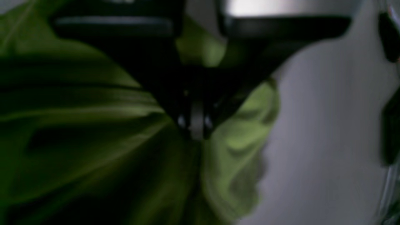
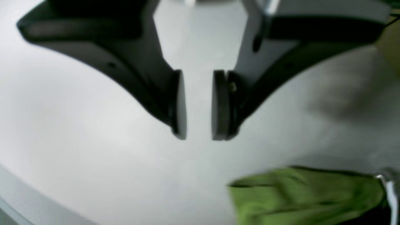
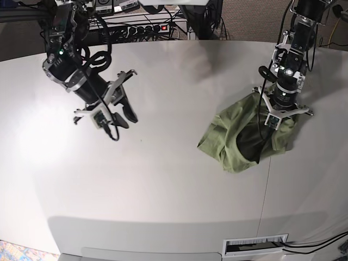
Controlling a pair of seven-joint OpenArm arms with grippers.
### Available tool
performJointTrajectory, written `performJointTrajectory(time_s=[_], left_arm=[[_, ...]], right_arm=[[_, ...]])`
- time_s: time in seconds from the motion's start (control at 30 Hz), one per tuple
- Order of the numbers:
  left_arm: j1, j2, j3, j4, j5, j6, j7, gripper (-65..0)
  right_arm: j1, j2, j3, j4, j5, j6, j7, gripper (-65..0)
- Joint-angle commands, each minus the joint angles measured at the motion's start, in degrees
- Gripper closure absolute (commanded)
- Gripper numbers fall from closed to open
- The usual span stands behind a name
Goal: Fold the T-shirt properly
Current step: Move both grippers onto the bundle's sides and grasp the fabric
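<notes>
Nearest the base camera, a white vent grille (image 3: 255, 245) sits in the front edge of the pale grey, matte tabletop (image 3: 163, 179), and a thin seam (image 3: 265, 190) runs back from it across the surface. Beyond that, on the side of the table served by the left arm, lies the olive-green, short-sleeved T-shirt (image 3: 239, 138) of thin soft knit, bunched into a rumpled heap with folds piled over one another rather than spread flat. The left gripper (image 3: 283, 117), black with pale brackets, hangs clearly tilted over the far part of that heap; its wrist view is blurred and dark, but the black fingers (image 1: 187, 103) appear pressed together with green cloth (image 1: 240, 137) gathered around and below their tips, so it seems to be pinching a fold of the shirt. Well apart, across the table, the right gripper (image 3: 122, 114) hangs tilted above bare tabletop; in its wrist view the two flat black pads (image 2: 179, 103) stand spread with a clear gap and nothing between them, and a corner of the green shirt (image 2: 300, 193) shows low at the edge. Farthest back, a tangle of black cables and a power strip (image 3: 149, 27) lies behind the table's rear edge.
</notes>
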Motion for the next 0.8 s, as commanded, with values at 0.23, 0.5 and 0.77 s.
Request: performJointTrajectory(time_s=[0.23, 0.5, 0.77], left_arm=[[1.09, 5.31, 0.07, 0.68, -6.14, -18.12, 1.73, 0.0], [2.23, 10.29, 0.07, 0.7, -5.68, -19.87, 1.18, 0.0], [0.31, 10.56, 0.07, 2.12, -5.7, -16.39, 1.25, 0.0]], right_arm=[[8.96, -3.48, -9.77, -11.26, -10.95, -0.18, 5.68, 0.0], [14.82, -3.5, -11.93, -18.73, -8.74, -0.18, 5.49, 0.0], [14.84, -3.48, -14.08, -29.05, -9.84, -0.18, 10.19, 0.0]])
